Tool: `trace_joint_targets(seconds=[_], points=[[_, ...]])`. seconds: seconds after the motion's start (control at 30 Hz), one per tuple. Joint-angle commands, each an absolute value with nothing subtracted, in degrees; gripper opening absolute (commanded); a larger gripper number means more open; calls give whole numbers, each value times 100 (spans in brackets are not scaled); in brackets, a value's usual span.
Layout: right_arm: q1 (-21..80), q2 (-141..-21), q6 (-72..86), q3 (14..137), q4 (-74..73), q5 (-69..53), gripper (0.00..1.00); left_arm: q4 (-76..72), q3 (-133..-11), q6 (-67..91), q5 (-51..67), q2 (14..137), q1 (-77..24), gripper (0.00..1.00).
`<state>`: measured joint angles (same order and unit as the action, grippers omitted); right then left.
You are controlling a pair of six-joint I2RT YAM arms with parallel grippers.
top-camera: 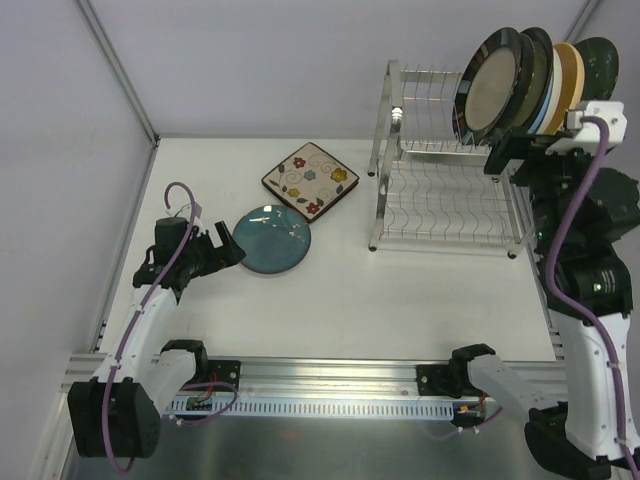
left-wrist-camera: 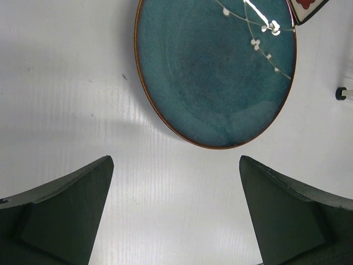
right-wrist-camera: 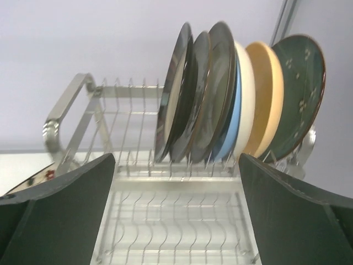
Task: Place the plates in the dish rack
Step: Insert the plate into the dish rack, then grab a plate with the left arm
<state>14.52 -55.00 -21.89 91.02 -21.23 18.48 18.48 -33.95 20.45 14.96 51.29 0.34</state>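
A round teal plate [top-camera: 272, 238] lies flat on the table, also filling the top of the left wrist view [left-wrist-camera: 215, 66]. A square cream floral plate [top-camera: 311, 179] lies just behind it. My left gripper [top-camera: 228, 250] is open and empty at the teal plate's left edge, its jaws wide apart over bare table [left-wrist-camera: 175, 215]. The silver dish rack [top-camera: 442, 200] stands at the back right, with several plates [top-camera: 525, 80] upright in its upper slots [right-wrist-camera: 237, 94]. My right gripper [top-camera: 500, 160] is open and empty in front of the rack's right side [right-wrist-camera: 176, 221].
The rack's lower wire shelf [right-wrist-camera: 176, 232] holds nothing. White walls close in the table's back and left. A metal rail [top-camera: 330, 375] runs along the near edge by the arm bases.
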Motion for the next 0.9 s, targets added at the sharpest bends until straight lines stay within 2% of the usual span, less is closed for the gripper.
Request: trace_joint_targets(seconds=[0.0, 0.17, 0.37, 0.57, 0.73, 0.87], points=[[1459, -4915, -1373, 8616, -2311, 1284, 100, 1819, -3481, 2328, 1687, 5229, 18, 99], [1450, -4036, -792, 7771, -2829, 950, 100, 1609, -3270, 2952, 1582, 5300, 18, 99], [1459, -3430, -229, 6620, -3410, -251, 100, 696, -2717, 3568, 1547, 5247, 18, 99], [1450, -2717, 560, 5092, -2875, -1228, 100, -436, -2136, 4192, 1547, 5326, 18, 99], [1450, -2418, 1054, 4396, -2479, -1608, 100, -1238, -1828, 4482, 1714, 5755, 18, 98], [1450, -2312, 1072, 4035, -2373, -1643, 100, -1888, -1644, 4623, 1775, 6230, 18, 93]])
